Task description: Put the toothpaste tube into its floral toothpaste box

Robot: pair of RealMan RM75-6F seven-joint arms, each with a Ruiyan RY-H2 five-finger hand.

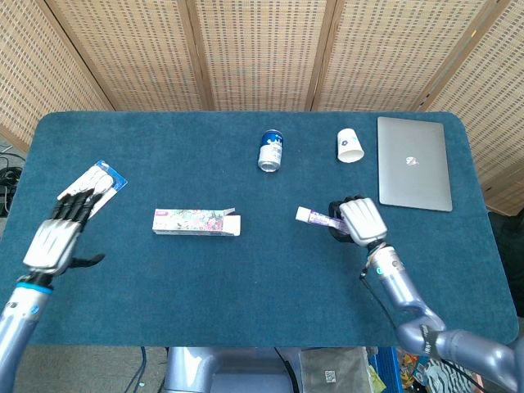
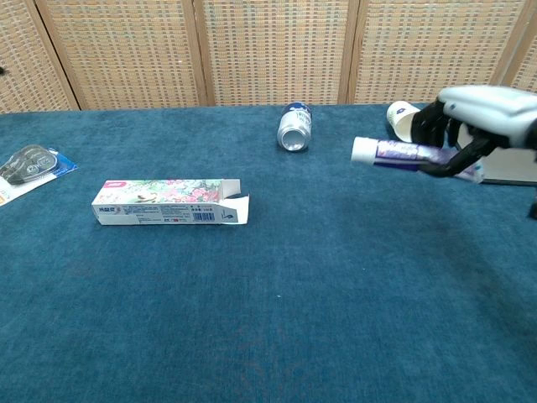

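Right hand [image 2: 482, 105] raised above the desk [image 1: 246, 278], fingers [image 2: 430, 126] clenched around toothpaste tube [image 2: 403, 152]. Left hand [image 1: 56, 241] spread, holding nothing. Floral toothpaste box [image 1: 196, 222] lies flat, open end rightward. Tube held lengthwise across, cap toward the box.

No print on the floral toothpaste box [image 2: 170, 202] or toothpaste tube [image 2: 403, 152] is legible.

The right robot hand [image 1: 363, 221] grips the toothpaste tube [image 1: 315, 216], cap toward nine o'clock, facing the floral box [image 1: 196, 222]; left robot hand [image 1: 56, 241] spread.
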